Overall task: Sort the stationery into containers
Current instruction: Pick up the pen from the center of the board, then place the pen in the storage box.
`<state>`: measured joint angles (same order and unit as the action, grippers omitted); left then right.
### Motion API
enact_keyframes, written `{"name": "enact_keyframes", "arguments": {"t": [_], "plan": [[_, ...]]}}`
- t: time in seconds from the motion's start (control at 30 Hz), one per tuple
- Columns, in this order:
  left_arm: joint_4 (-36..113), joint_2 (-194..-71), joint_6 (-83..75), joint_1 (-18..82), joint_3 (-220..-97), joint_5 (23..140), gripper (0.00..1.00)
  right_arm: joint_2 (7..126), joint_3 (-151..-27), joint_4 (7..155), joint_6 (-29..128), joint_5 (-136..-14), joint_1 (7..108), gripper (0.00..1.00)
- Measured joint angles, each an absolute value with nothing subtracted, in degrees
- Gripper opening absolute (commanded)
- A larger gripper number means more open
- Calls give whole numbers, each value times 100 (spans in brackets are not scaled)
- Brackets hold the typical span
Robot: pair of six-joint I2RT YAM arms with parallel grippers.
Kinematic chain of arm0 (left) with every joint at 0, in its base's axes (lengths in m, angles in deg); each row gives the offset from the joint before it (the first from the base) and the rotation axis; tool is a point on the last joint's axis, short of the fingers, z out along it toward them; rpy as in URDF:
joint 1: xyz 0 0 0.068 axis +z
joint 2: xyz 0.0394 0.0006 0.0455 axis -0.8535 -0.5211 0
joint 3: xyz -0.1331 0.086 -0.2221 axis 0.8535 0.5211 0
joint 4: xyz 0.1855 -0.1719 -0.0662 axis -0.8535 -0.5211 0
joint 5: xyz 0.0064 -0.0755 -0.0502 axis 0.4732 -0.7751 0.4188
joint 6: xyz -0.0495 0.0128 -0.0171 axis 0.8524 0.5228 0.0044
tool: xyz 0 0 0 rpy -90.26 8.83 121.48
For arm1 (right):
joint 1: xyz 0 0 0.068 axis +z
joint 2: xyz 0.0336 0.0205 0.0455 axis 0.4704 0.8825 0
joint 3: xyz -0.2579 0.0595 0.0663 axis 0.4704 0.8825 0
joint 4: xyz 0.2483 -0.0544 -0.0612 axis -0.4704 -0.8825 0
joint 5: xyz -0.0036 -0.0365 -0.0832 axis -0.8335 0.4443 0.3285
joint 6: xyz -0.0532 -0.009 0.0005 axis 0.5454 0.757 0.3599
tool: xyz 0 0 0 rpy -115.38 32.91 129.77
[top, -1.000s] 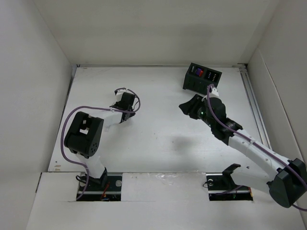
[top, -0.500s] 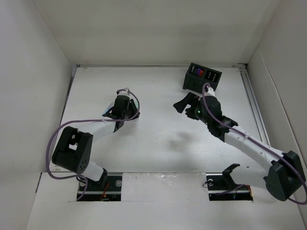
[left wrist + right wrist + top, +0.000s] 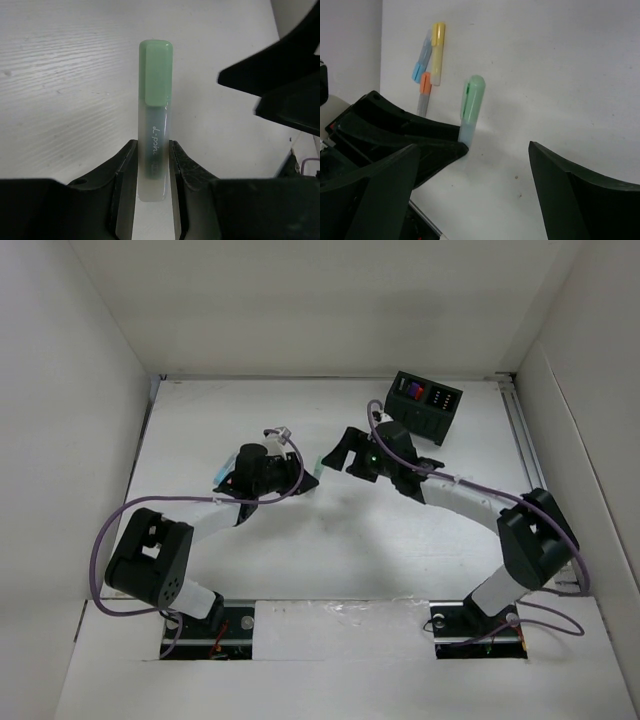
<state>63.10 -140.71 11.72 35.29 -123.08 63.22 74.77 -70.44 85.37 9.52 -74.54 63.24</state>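
1 green pen (image 3: 155,125) over mid-table, clamped in the left gripper (image 3: 154,165), long axis left-right, cap pointing right toward the right gripper (image 3: 345,450), jaws wide apart. 3 loose: yellow pen (image 3: 438,52), blue pen (image 3: 421,62), orange pen (image 3: 424,92). 1 black box (image 3: 415,423), far right.

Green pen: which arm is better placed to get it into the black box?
Probably the right. The left gripper clamps the green pen, but the black box stands on the right arm's side, and the open right gripper hangs near the pen's cap.
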Motion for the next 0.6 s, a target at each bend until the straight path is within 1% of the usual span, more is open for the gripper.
{"name": "enact_keyframes", "arguments": {"t": [0.07, 0.1, 0.17, 0.23, 0.27, 0.3, 0.37, 0.4, 0.43, 0.47, 0.5, 0.53, 0.6], "plan": [[6404, -14071, 1178, 3470, -12297, 6162, 0, 7683, -7158, 8611, 945, -7546, 6337, 86], [6443, -14071, 1178, 3435, -12297, 6101, 0, 7779, -7208, 8631, 941, -7592, 6339, 86], [6500, -14071, 1183, 3387, -12295, 5968, 0, 7976, -7304, 8696, 906, -7703, 6337, 81], [6548, -14068, 1200, 3341, -12293, 5858, 0, 8168, -7374, 8760, 853, -7813, 6332, 74], [6568, -14066, 1202, 3325, -12291, 5823, 0, 8269, -7414, 8795, 827, -7874, 6328, 68], [6587, -14066, 1204, 3317, -12289, 5813, 0, 8360, -7451, 8814, 794, -7935, 6328, 59], [6627, -14066, 1207, 3308, -12284, 5786, 0, 8498, -7492, 8839, 757, -8038, 6330, 45], [6646, -14066, 1209, 3308, -12282, 5771, 0, 8529, -7499, 8845, 744, -8066, 6330, 37], [6655, -14066, 1213, 3308, -12280, 5749, 0, 8555, -7499, 8852, 713, -8103, 6330, 25], [6644, -14066, 1213, 3308, -12275, 5745, 1, 8570, -7503, 8878, 643, -8160, 6328, 20], [6646, -14066, 1222, 3304, -12258, 5743, 10, 8572, -7530, 8930, 613, -8234, 6326, 15], [6662, -14064, 1224, 3295, -12254, 5751, 17, 8572, -7543, 8933, 611, -8250, 6330, 8], [6690, -14044, 1237, 3295, -12249, 5786, 31, 8572, -7547, 8957, 582, -8287, 6315, 4]]}}
